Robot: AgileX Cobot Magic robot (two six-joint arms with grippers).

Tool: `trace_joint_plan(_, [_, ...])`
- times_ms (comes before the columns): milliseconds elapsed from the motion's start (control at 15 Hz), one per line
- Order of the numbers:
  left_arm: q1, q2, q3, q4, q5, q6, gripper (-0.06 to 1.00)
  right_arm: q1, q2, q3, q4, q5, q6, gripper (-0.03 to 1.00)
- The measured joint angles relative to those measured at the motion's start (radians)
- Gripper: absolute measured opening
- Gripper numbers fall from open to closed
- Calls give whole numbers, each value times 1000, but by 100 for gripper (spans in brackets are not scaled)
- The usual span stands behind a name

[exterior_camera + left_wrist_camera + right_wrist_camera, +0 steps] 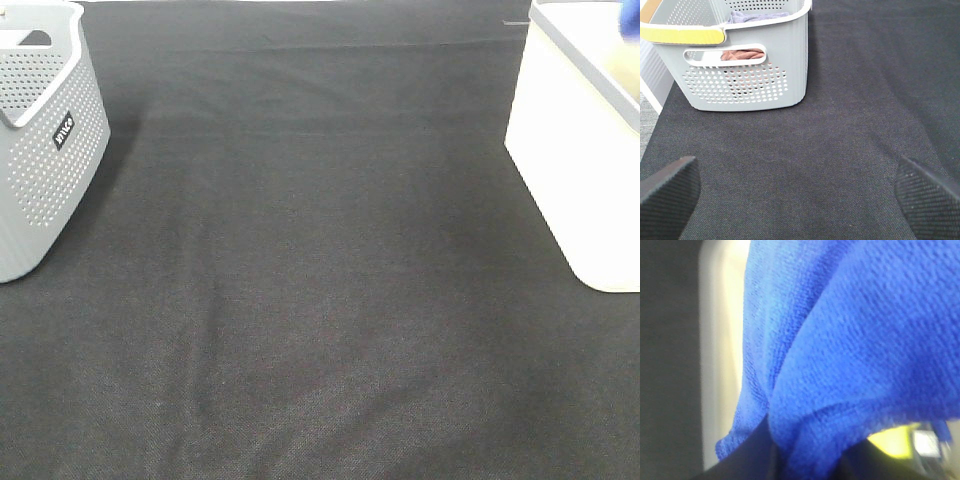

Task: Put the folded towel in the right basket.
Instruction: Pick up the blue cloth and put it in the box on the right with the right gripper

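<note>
The towel (840, 340) hangs over the white basket (575, 160) at the table's (320, 300) far right corner, with the right gripper (771, 452) apparently clamped on it. This looks like the placing step: next, lower it and let go. The left gripper (800, 192) waits near the left edge, fingers apart.

Looks across a black table cloth (855, 100) at a grey perforated basket (745, 85) with a white rim, standing upright on that cloth. Shows through the basket's handle slot a reddish-brown cloth (742, 54) inside, with a greyish-purple cloth (752, 16) lying higher in the same basket and a yellow strip (682, 34) along its rim. Holds the left gripper (800, 197) short of the basket, black fingers (667, 195) spread wide, table cloth showing between them.
</note>
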Motion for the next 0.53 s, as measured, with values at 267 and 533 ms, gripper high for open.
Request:
trace_joint_plan(267, [0, 0, 0, 0, 0, 0, 99, -24, 110, 31, -25, 2, -11, 20])
trace_joint_plan(533, [0, 0, 0, 0, 0, 0, 99, -24, 138, 31, -27, 2, -15, 64])
